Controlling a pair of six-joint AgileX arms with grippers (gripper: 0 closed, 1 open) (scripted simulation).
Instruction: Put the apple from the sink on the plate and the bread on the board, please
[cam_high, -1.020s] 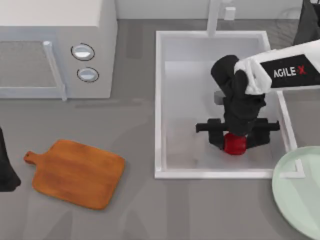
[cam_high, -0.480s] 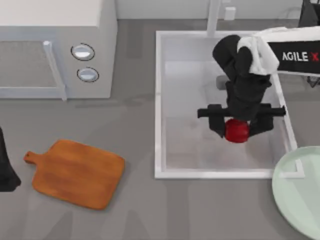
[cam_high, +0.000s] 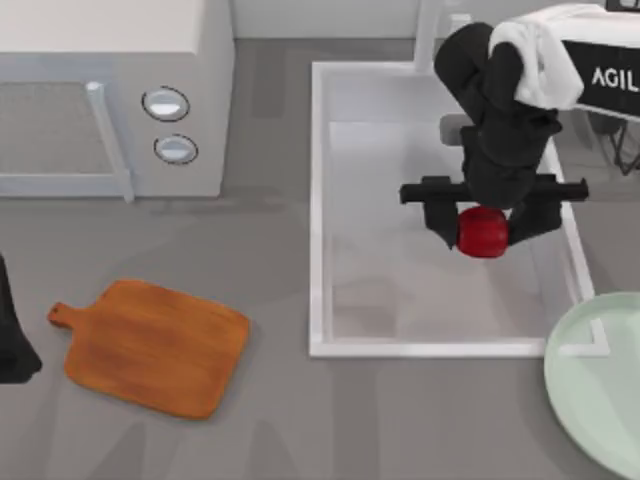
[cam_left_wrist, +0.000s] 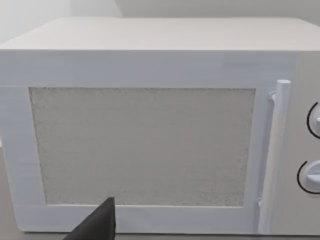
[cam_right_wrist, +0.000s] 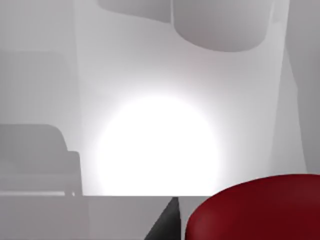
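**One fruit lifted, none delivered**

The small glossy red apple (cam_high: 482, 232) is clamped in the right gripper (cam_high: 484, 228) jaws above the large white rectangular sink (cam_high: 318, 210). The pale mint-green round plate (cam_high: 600, 390) and orange-brown wooden board (cam_high: 150, 345) are bare. The left gripper is parked by the bench's left edge.

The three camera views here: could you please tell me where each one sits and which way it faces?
Top view: above the table, looking down on the sink, board, plate and microwave; right gripper holds the apple, left arm parked at the left edge.
Left wrist view: on the left arm, facing the microwave door; a dark fingertip shows.
Right wrist view: on the right arm, facing the sink, apple close.
Shared: apple; microwave.
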